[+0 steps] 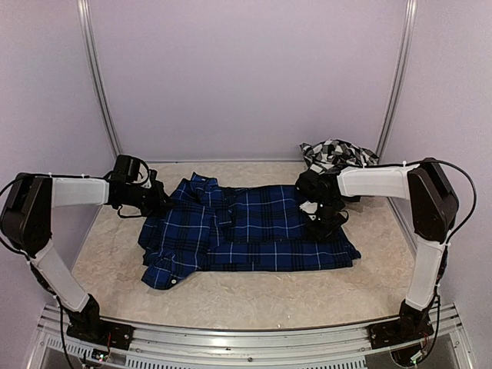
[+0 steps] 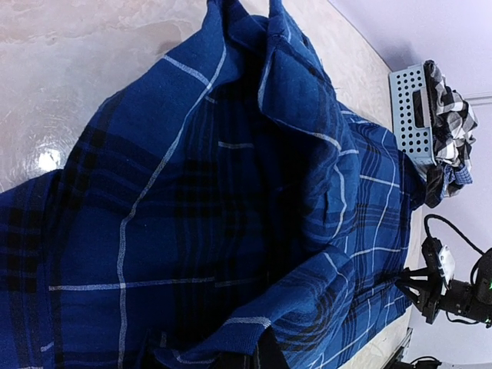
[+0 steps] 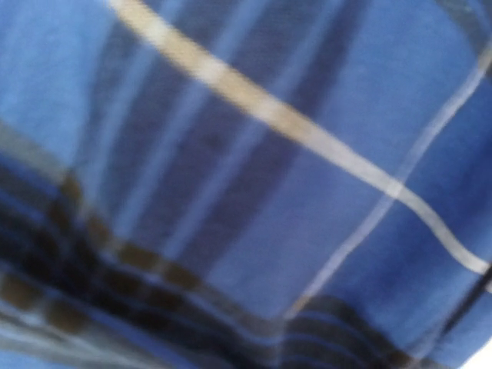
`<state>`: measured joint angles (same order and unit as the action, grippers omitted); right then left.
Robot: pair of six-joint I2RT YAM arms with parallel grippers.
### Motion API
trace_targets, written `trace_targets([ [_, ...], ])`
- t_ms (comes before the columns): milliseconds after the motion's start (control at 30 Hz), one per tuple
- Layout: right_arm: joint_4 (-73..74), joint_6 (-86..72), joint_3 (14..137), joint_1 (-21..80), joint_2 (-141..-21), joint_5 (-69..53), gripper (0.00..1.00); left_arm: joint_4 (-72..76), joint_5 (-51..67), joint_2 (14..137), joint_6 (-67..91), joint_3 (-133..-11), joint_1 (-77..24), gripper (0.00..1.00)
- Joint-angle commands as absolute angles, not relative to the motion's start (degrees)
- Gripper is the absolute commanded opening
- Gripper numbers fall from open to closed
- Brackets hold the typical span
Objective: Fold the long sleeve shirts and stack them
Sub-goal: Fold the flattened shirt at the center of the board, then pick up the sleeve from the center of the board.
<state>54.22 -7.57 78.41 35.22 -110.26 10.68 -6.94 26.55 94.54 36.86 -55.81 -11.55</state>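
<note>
Navy plaid shirt (image 1: 254,231) is being folded.
Edge is clamped by left gripper (image 1: 157,205); right gripper (image 1: 326,223) is opening; fold-over is needed.

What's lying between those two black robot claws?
A navy blue plaid cloth shirt fills the stretch between left gripper and right gripper, clearest from the top view.
</note>
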Motion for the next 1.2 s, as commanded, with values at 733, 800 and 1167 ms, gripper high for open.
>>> trace_targets([
  [733,36.35,-12.75,75.02,49.58,-100.7,0.32,0.66,-7.98,23.25,79.76,36.06,-50.9,-13.81,0.64],
  [800,35.87,-13.21,74.11,49.76,-100.73,0.1,0.66,-11.19,20.26,74.65,36.33,-47.77,-16.09,0.71],
  [1167,33.98,-13.39,71.33,50.01,-99.82,-1.4,0.65,-31.96,4.14,45.14,50.59,-30.79,-30.37,0.73],
])
